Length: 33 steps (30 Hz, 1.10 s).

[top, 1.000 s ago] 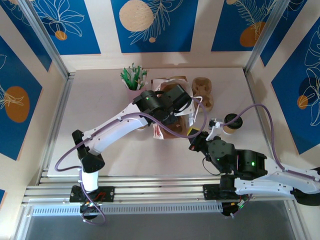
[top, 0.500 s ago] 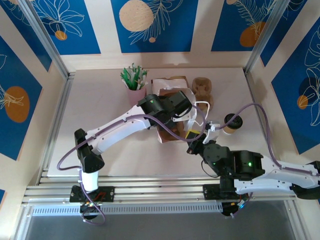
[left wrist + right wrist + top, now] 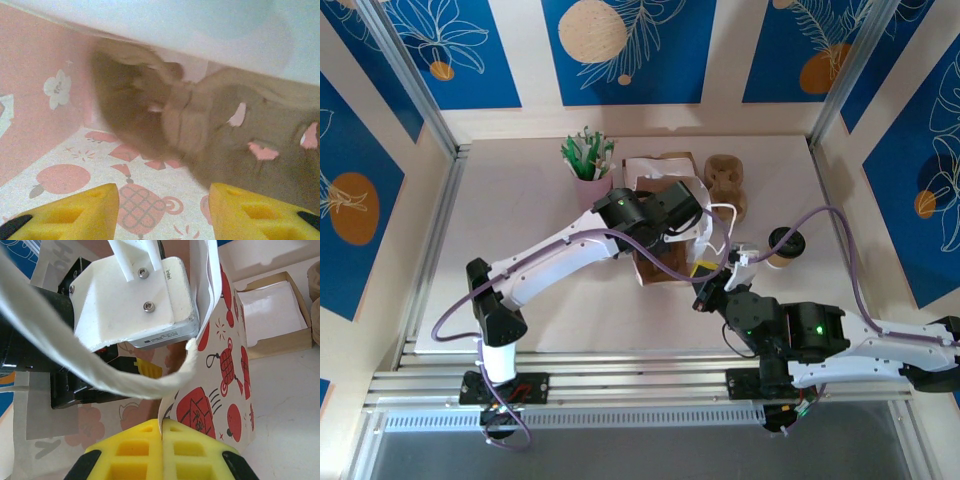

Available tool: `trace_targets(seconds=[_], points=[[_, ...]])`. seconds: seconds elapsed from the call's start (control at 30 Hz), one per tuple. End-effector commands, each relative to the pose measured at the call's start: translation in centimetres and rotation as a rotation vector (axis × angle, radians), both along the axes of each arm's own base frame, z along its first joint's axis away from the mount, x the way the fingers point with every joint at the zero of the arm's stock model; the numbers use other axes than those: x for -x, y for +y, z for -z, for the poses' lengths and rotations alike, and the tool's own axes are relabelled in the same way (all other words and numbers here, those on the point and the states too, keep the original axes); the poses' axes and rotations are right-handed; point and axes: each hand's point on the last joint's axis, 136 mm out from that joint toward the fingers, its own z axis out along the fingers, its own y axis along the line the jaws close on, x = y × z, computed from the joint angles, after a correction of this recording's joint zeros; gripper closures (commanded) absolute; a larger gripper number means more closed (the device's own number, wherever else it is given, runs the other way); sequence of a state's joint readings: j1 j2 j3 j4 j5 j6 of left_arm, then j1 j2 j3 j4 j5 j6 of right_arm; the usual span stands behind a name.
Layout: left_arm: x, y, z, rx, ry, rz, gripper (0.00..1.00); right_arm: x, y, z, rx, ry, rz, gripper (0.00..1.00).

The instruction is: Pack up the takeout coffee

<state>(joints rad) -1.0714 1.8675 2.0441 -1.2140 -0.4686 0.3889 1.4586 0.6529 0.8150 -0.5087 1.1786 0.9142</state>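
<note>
The right gripper (image 3: 162, 434) is pinching the bag (image 3: 230, 370) rim, fully closed. The left gripper (image 3: 163, 206) is hanging parted and empty inside, by the carrier (image 3: 215, 135). Withdrawing straight up should be avoiding the handle (image 3: 100, 374).

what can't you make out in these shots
- Top view: inside of the bag, covered by the left arm.
- Left wrist view: brown mass in the bag, blurred, unidentifiable.
- Top view: coffee, too small to tell if its lid is seated.
</note>
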Motion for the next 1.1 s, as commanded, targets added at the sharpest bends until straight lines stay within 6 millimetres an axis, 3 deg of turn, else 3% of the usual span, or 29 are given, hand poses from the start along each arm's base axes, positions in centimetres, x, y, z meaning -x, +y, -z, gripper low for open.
trace_targets(seconds=[0.0, 0.1, 0.2, 0.43, 0.67, 0.9, 1.07], points=[[-0.1, 0.4, 1.2, -0.037, 0.028, -0.025, 0.49, 0.1, 0.0, -2.7, -0.112, -0.017, 0.006, 1.00], [-0.1, 0.4, 0.9, -0.030, 0.024, -0.025, 0.48, 0.1, -0.2, -2.2, -0.109, 0.002, 0.011, 1.00], [-0.2, 0.2, -0.8, 0.020, 0.000, -0.027, 0.43, 0.1, -0.3, -1.6, -0.102, 0.018, 0.016, 1.00], [1.9, -1.4, -8.3, 0.340, 0.038, -0.009, 0.30, 0.2, -1.4, -0.1, -0.076, 0.085, 0.051, 1.00], [4.2, -2.0, -12.3, 0.534, 0.092, 0.044, 0.19, 0.4, -1.0, -0.6, -0.023, 0.082, 0.023, 1.00], [5.3, -0.3, -18.1, 0.750, -0.015, 0.078, 0.12, 0.5, -1.2, -0.5, 0.071, 0.092, 0.012, 1.00], [7.8, -0.7, -20.1, 0.906, 0.048, 0.170, 0.07, 0.5, 0.8, -1.3, 0.102, 0.069, -0.062, 1.00]])
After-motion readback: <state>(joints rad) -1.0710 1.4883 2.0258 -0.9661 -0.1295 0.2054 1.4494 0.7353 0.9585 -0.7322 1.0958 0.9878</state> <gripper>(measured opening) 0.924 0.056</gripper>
